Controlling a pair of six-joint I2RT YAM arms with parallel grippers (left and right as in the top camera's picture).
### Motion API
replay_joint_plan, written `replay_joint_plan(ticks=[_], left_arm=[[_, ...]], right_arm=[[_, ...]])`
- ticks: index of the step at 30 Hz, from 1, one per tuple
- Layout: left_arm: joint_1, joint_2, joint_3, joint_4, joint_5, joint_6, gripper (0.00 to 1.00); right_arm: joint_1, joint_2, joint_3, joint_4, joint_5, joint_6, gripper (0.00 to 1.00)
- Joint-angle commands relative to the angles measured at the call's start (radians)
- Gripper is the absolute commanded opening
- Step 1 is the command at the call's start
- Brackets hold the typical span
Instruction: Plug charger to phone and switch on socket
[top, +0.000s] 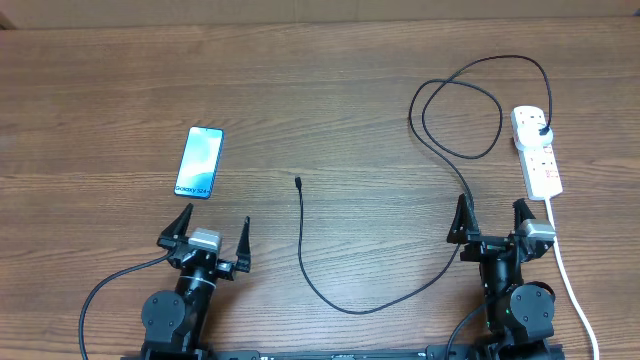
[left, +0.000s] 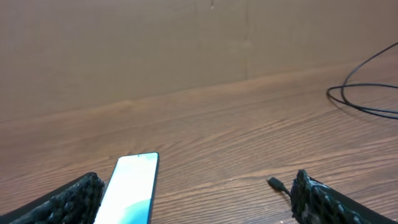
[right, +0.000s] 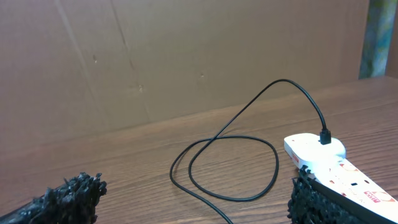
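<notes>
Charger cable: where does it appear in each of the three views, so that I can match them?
Overhead: the charger cable runs from the power strip at right, through a loop, to its connector tip at centre.
Left wrist: connector tip at lower right; loop at the right edge.
Right wrist: loop at centre, plug in the power strip at right.
Shared landmark: the loop.
</notes>
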Motion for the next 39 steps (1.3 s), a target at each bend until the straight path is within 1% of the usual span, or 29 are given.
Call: replay_joint_plan(ticks=[1, 5, 8, 16, 22, 28, 33, 36, 39], left_arm=[[0.000, -0.008, -0.004, -0.007, -0.024, 0.023, 1.00], [0.000, -0.008, -0.003, -0.002, -0.025, 0.014, 1.00], [0.000, -0.008, -0.002, 0.013, -0.024, -0.048, 1.00], [0.000, -0.007, 0.052, 0.011, -0.021, -0.048, 1.00], [0.000, 0.036, 0.157, -0.068, -0.021, -0.048, 1.00], [0.000, 0.165, 0.290, -0.086, -0.018, -0.048, 1.00], [0.000, 0.280, 0.391, -0.110, 0.018, -0.048, 1.00], [0.000, 0.359, 0.473, -0.162, 0.026, -0.048, 1.00], [0.000, 0.468, 0.594, -0.260, 0.025, -0.048, 1.00]], right_arm=[[0.006, -0.009, -0.011, 0.006, -0.002, -0.005, 1.00], [0.006, -0.009, -0.011, 0.006, -0.002, -0.005, 1.00], [0.006, -0.009, -0.011, 0.006, -0.002, -0.005, 1.00], [0.006, -0.009, -0.011, 0.006, -0.002, -0.005, 1.00], [0.006, -0.009, -0.011, 0.006, -0.002, -0.005, 1.00], [0.006, -0.009, -0.011, 0.006, -0.002, -0.005, 1.00], [0.006, -0.009, -0.011, 0.006, -0.002, -0.005, 1.00], [0.006, -0.009, -0.011, 0.006, -0.002, -0.005, 1.00], [0.006, -0.009, -0.011, 0.006, -0.002, -0.005, 1.00]])
